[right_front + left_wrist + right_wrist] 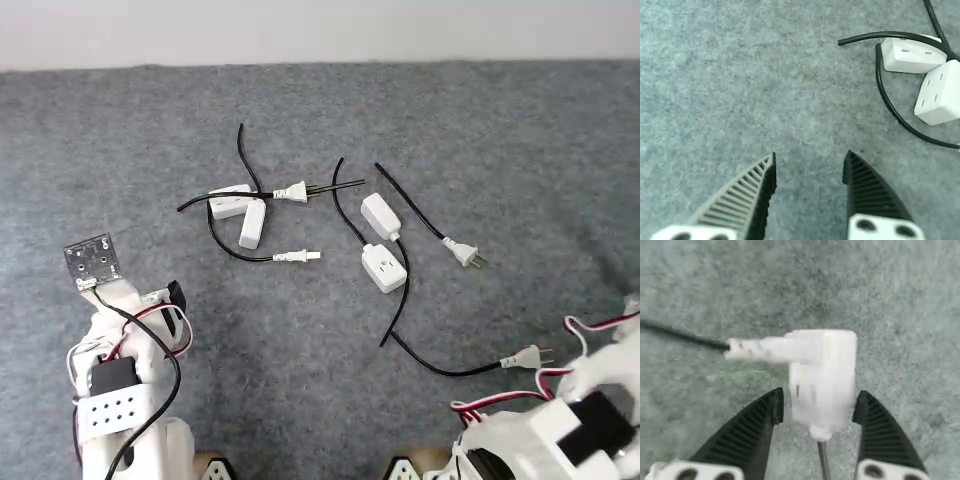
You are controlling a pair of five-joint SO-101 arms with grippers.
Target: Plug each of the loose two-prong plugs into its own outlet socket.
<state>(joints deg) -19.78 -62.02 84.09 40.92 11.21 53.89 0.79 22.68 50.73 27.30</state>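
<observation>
Between the spread fingers of the right gripper [820, 391] lies a white socket block [822, 365]; I'd centre squarely before closing, with the left gripper [810, 154] likewise parted.

The left tool [810, 155] is being held with its jaws spread above the grey tabletop [740, 75]. Two white outlet sockets [912, 54] [940, 92] are being seen lying side by side, with black cables [890, 107] curving around them.

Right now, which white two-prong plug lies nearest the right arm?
The white two-prong plug at the high view's lower right, by that arm; the other three lie farther up.
</observation>
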